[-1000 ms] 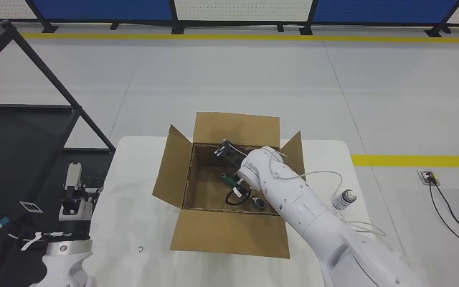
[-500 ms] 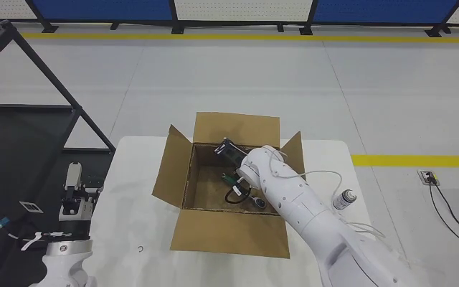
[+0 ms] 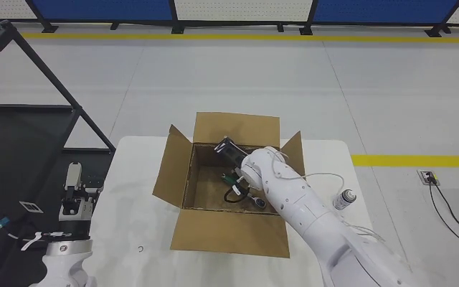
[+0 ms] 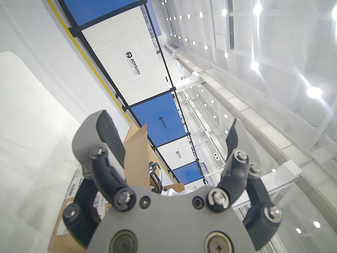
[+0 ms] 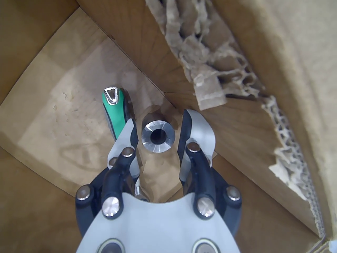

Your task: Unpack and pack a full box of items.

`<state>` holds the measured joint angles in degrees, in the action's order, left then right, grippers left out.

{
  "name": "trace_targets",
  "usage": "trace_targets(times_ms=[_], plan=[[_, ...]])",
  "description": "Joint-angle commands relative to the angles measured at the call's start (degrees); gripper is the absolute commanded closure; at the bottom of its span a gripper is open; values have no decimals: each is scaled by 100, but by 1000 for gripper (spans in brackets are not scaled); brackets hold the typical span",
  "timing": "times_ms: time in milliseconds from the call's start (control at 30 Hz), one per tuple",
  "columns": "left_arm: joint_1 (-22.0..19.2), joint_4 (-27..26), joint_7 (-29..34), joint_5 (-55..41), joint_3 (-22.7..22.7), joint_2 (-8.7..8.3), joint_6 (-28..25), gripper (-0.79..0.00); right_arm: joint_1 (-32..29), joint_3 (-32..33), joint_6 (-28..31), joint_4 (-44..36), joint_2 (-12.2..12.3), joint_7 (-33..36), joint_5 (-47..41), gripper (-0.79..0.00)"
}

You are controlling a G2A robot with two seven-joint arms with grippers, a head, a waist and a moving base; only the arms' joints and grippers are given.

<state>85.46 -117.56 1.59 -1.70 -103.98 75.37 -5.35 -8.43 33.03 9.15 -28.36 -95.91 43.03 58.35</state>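
Observation:
An open cardboard box (image 3: 215, 233) stands in the middle of the white table. My right arm is down inside it. In the right wrist view, my right gripper (image 5: 159, 120) is open, its fingers on either side of an upright steel cylinder (image 5: 158, 136) with a hole in its top, a narrow gap showing on each side. A green-handled tool (image 5: 115, 111) lies on the box floor (image 5: 52, 106) just beside one finger. My left gripper (image 4: 169, 121) is open with nothing in it, pointing up toward the ceiling, off the table's left edge (image 3: 72, 190).
A spray can (image 3: 344, 199) stands on the table to the right of the box. The inner box wall (image 5: 210, 61) close to my right gripper is torn, with ragged corrugated card hanging. The box flaps (image 3: 168, 165) are spread outward.
My right arm has shifted very slightly inside the box. The left arm and the spray can have not moved.

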Motion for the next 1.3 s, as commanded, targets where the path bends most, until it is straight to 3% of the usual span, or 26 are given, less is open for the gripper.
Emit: trace_targets(times_ms=[0,267,300,367,500,800,1033,1267], plan=[[0,0,0,0,0,0,0,-785,-58,74,10,-123,62,-2,34,-382],[0,0,0,0,0,0,0,-785,-507,539,120,-1058,454,47,241,-391],[0,0,0,0,0,0,0,-785,-594,623,182,-1232,521,60,276,-419],[0,0,0,0,0,0,0,-785,-791,814,322,-1623,667,114,357,-570],[0,0,0,0,0,0,0,-785,-1323,1290,601,-2609,981,242,543,-683],[0,0,0,0,0,0,0,-785,-2779,2318,1437,-5318,1528,374,1020,-733],[0,0,0,0,0,0,0,-785,-3635,2915,2062,-7155,1761,157,1242,-757],[0,0,0,0,0,0,0,-785,-4444,3746,2175,-8669,1948,-48,1488,-785]])
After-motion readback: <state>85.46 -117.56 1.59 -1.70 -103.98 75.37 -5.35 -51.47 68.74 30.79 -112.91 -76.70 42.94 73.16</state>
